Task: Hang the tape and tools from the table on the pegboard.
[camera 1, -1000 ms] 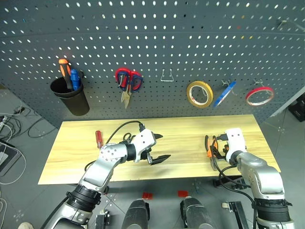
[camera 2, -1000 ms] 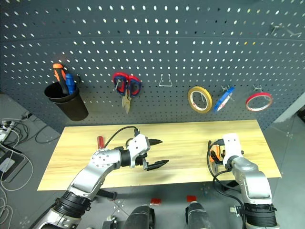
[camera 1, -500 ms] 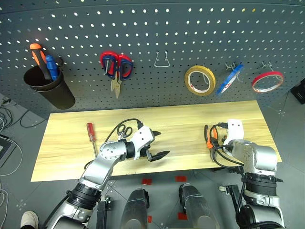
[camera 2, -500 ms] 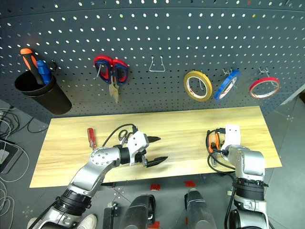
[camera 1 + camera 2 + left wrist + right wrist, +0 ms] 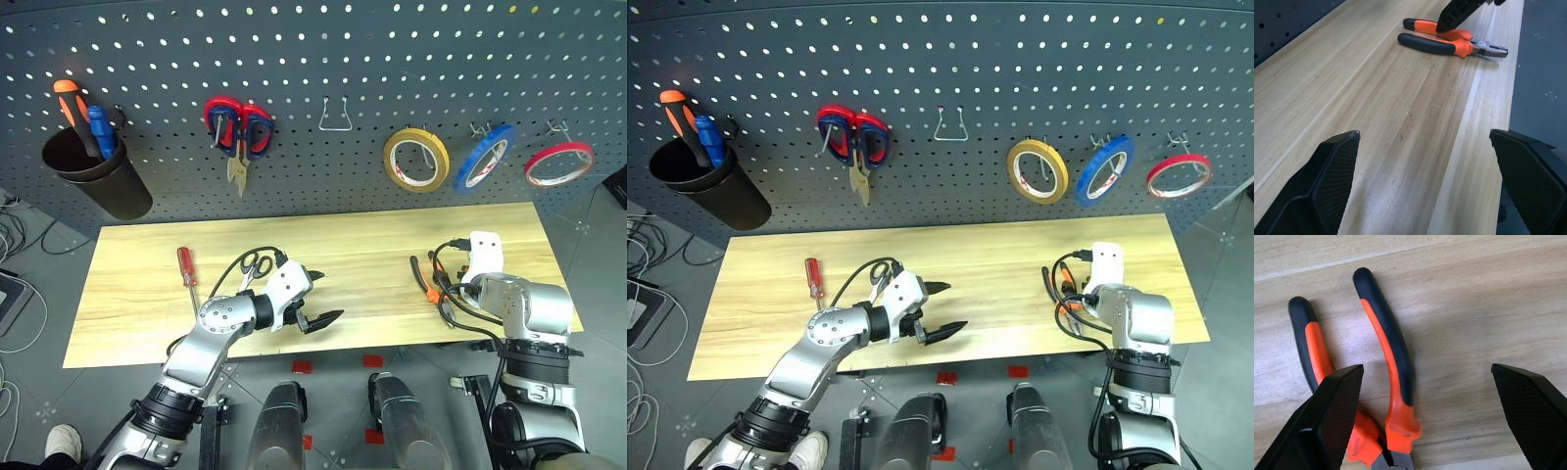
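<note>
Three tape rolls: yellow point(image 5: 415, 161), blue point(image 5: 489, 157), red point(image 5: 558, 164). Two scissors: red-handled point(image 5: 236, 128), small black-handled point(image 5: 253, 265). Three screwdrivers point(image 5: 185, 269); one pliers point(image 5: 1382, 357).

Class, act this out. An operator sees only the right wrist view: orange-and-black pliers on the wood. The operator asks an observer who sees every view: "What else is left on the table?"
Observer: A red-handled screwdriver lies near the left end of the table.
Operator: Anything more?
Observer: Small black-handled scissors lie just behind the left end effector, which is open and holds nothing.
Operator: Is the blue tape hung?
Observer: Yes, the blue tape hangs on the pegboard.
</note>
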`<state>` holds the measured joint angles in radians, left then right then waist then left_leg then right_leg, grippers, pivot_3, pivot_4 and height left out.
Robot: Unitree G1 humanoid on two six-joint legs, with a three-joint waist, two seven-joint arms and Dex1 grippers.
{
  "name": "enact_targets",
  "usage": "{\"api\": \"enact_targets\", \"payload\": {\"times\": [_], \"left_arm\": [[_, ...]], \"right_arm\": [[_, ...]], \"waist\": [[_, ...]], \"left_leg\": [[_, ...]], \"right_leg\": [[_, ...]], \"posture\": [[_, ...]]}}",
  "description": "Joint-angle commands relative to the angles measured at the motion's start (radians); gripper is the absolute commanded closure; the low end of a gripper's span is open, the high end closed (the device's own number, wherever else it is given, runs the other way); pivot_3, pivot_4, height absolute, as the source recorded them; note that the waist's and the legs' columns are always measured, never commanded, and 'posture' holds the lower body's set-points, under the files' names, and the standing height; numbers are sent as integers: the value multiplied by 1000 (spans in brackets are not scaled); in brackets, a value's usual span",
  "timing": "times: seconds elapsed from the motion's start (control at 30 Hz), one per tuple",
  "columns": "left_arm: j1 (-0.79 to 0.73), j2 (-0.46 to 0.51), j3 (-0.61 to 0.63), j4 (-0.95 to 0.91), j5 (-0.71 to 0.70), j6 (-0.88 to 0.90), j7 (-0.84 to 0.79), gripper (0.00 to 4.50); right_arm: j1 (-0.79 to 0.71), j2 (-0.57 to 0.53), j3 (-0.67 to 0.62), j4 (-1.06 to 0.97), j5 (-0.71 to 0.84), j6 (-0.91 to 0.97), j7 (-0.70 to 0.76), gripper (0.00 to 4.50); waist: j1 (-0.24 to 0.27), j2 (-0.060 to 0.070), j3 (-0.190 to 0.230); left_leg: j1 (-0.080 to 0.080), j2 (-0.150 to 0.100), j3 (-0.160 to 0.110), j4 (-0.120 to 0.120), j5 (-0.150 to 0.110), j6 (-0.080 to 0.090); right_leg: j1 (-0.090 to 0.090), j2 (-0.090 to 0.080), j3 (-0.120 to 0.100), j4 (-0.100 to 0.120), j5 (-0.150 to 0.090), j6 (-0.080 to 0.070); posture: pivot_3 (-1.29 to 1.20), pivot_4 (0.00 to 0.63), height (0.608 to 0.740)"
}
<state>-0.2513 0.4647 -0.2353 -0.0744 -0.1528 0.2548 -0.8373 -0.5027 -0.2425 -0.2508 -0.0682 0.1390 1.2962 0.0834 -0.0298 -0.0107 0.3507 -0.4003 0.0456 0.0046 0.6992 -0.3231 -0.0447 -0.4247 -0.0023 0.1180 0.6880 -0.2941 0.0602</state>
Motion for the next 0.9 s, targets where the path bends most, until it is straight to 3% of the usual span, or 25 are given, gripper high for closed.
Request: {"api": "enact_targets", "payload": {"times": [0.03,0.23,0.43,0.9], "left_arm": [[-4,-8,2,-28,-4,-5,2,0],[-18,-16,6,-8,-4,-11,3,0],[-15,-25,1,-12,1,-13,6,0],[14,-5,14,-55,-5,9,11,0]], "right_arm": [[1,-35,18,-78,24,15,36,22],[45,-147,155,-191,97,32,188,22],[112,-247,308,-193,70,-108,258,22],[65,-236,323,-69,26,-171,230,22]], "waist": [[0,0,2],[0,-1,8],[1,-3,12],[2,-5,15]], "left_leg": [[0,0,0,0,0,0],[0,0,0,-1,0,0],[-2,0,-2,-2,0,0],[-2,1,-3,-2,1,-1]], "right_leg": [[0,0,0,0,0,0],[0,0,0,-2,0,0],[1,-1,-2,-6,0,0],[1,-2,-3,-7,0,0]], "posture": [[53,417,740],[46,412,740],[55,408,740],[83,405,740]]}}
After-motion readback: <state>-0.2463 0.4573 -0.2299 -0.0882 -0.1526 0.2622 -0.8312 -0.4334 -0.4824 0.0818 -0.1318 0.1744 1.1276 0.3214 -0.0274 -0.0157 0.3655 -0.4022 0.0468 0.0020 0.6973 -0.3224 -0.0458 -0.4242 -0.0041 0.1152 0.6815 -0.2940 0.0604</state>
